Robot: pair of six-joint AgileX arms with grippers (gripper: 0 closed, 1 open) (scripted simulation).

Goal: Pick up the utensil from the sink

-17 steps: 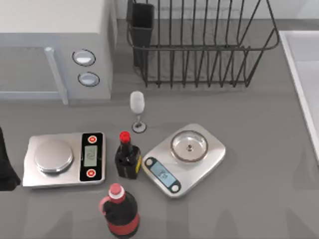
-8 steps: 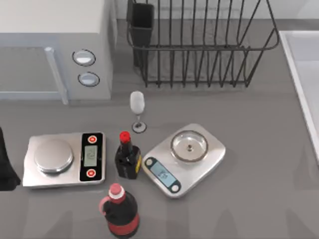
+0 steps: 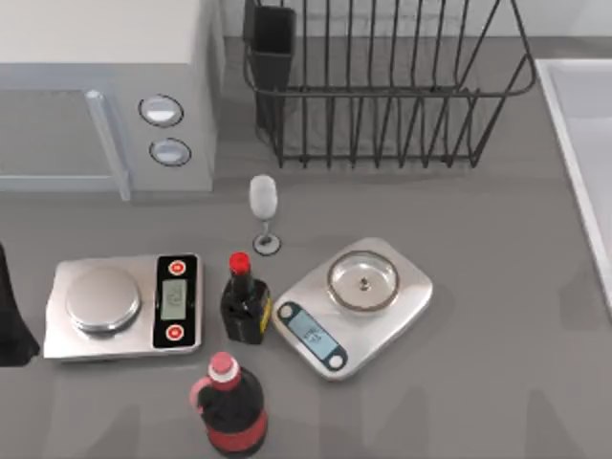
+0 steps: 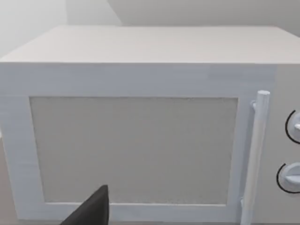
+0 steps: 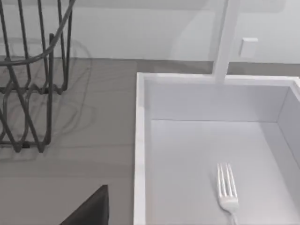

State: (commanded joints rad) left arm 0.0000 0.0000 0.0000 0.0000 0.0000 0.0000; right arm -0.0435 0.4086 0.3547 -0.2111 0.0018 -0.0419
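1. The fork (image 5: 228, 190) lies flat on the floor of the sink (image 5: 139, 140), tines pointing toward the back wall. On the table the basin sits at 3 o'clock, its rim (image 3: 574, 143) along the right edge, with the black wire dish rack (image 3: 382, 86) at 12 o'clock.
2. The right wrist camera looks down into the basin — a sensible vantage for lining up on the handle, I judge. A dark tip of the right gripper (image 5: 91, 208) shows; whether its fingers are parted or closed, I cannot tell.
3. The left arm (image 3: 11, 316) is parked at 9 o'clock, facing the microwave (image 4: 136, 136) — its grip state I cannot tell either.
4. Against the earlier frames nothing on the table has shifted: scales, bottles and wine glass (image 3: 263, 201) stand as before.
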